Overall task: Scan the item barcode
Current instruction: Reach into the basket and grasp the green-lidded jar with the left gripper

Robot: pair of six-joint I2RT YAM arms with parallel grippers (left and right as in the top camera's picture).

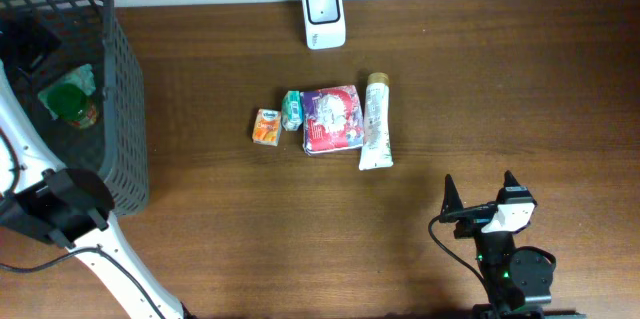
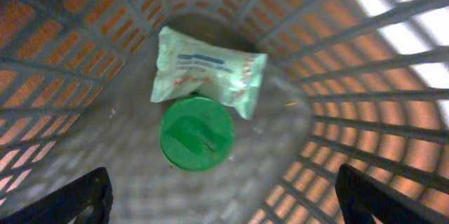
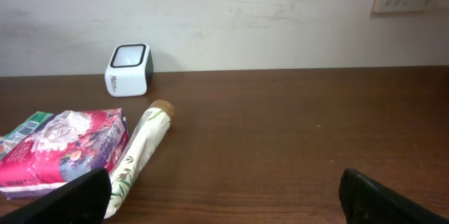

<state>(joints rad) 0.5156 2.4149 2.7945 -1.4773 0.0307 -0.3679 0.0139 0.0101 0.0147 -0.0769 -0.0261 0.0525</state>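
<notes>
Scanner (image 1: pixel 323 15), white with a pale, dark-rimmed window, stood at the top centre of the overhead frame, against the wall (image 3: pixel 245 13). At upper left, the grey slatted basket (image 1: pixel 125 99) held a green-lidded jar (image 2: pixel 196 133) and a pale green packet (image 2: pixel 207 69) that touched the lid's upper edge. The left gripper (image 2: pixel 224 210) hung over them inside the basket, jaws wide apart and empty. Below the scanner, in mid-frame, lay a row: an orange box (image 1: pixel 266 126), a green carton (image 1: pixel 292 110), a pink pack (image 1: pixel 332 119) and a tube (image 1: pixel 376 121), each just beside the next. The right gripper (image 1: pixel 480 184) sat at lower right, well apart from them, jaws spread and empty. The table (image 1: pixel 500 79) was dark brown wood.
</notes>
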